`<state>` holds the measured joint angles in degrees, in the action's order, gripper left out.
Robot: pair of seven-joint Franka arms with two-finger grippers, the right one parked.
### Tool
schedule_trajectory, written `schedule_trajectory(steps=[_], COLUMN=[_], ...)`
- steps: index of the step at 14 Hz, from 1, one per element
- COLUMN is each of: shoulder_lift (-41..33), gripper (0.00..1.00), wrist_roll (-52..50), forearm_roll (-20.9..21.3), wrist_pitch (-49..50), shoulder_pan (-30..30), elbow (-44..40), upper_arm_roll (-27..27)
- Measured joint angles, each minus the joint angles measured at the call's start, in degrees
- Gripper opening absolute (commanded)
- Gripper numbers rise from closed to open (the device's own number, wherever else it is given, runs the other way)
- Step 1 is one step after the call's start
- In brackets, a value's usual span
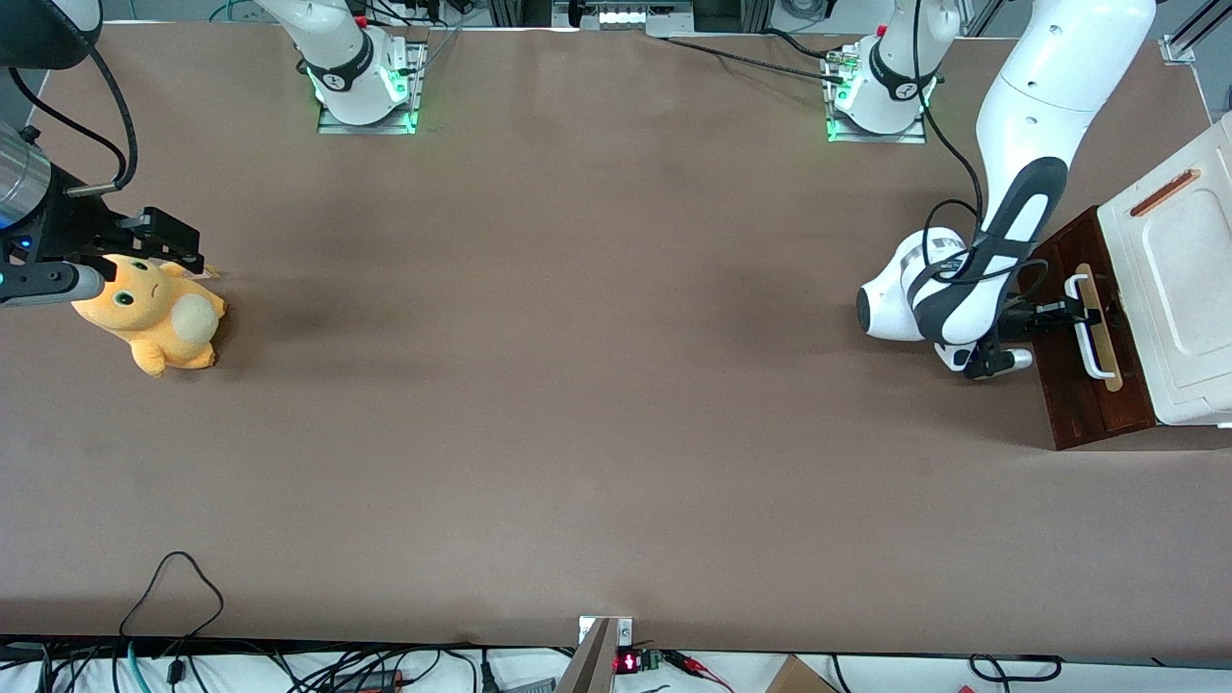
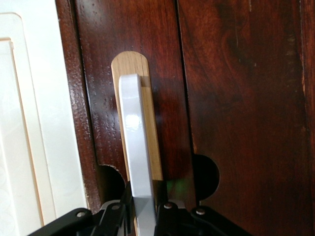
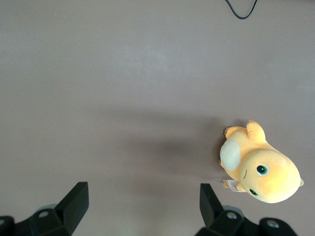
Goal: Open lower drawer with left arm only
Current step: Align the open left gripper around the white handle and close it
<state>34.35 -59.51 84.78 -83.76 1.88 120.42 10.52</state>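
The lower drawer (image 1: pixel 1083 404) shows its dark red-brown front below the white cabinet top (image 1: pixel 1179 289), at the working arm's end of the table. A white U-shaped handle (image 1: pixel 1097 361) sits on a pale wood strip (image 1: pixel 1107 371). The left arm (image 1: pixel 1020 221) reaches down in front of the drawer, its black gripper (image 1: pixel 1086 313) level with the handle. In the left wrist view the white handle (image 2: pixel 134 147) runs straight between the fingers (image 2: pixel 179 216), which press on both of its sides. My gripper (image 2: pixel 145 209) is shut on the handle, against the dark drawer front (image 2: pixel 236 98).
A yellow plush toy (image 1: pixel 154 313) lies toward the parked arm's end of the table. The two arm bases (image 1: pixel 876 96) stand at the edge farthest from the front camera. Loose cables (image 1: pixel 173 587) hang at the nearest edge.
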Motion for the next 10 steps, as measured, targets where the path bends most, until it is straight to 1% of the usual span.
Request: schedule_trajectory(steps=[3, 7, 10], shoulder_lift=[-0.02, -0.02, -0.01], gripper=[0.14, 0.02, 0.0], wrist_roll=[-1.55, -1.78, -1.91], forearm_roll=[0.0, 0.0, 0.0], wrist_pitch=[0.15, 0.16, 0.17], shoulder_pan=[0.01, 0.02, 0.03], elbow=[-0.06, -0.06, -0.07], upper_arm_roll=[0.03, 0.03, 0.07])
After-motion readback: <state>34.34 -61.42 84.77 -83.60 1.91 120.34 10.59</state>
